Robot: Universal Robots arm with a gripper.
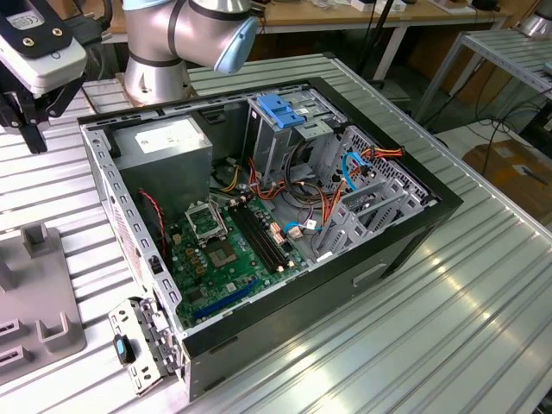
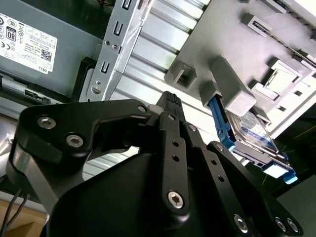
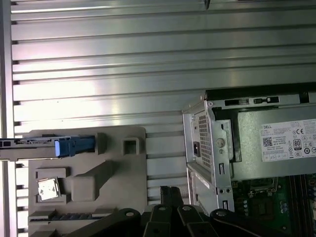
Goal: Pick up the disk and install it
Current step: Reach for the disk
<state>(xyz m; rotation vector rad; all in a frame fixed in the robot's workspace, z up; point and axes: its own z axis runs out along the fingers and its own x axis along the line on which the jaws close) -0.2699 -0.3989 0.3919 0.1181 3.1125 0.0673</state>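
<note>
The disk [image 2: 252,134] is a silver drive with a white-and-blue label in a bright blue carrier. It stands on edge in a slot of the grey holder block [image 2: 232,54]. In the first wrist view the disk [image 3: 59,146] shows edge-on at the holder block's [image 3: 98,177] far corner. My gripper [image 2: 170,100] hangs above the ribbed table between the holder and the computer case, apart from the disk. Its black fingers look shut with nothing between them. The gripper [image 1: 28,121] is at the exterior view's upper left, and its tip [image 3: 170,193] also shows in the first wrist view.
An open computer case [image 1: 405,237] lies in the middle of the table, with a green motherboard [image 1: 228,246], a grey power supply [image 1: 164,142] and a blue-topped drive cage [image 1: 280,108]. The arm's base [image 1: 159,65] stands behind it. A small silver part [image 3: 48,189] sits in the holder.
</note>
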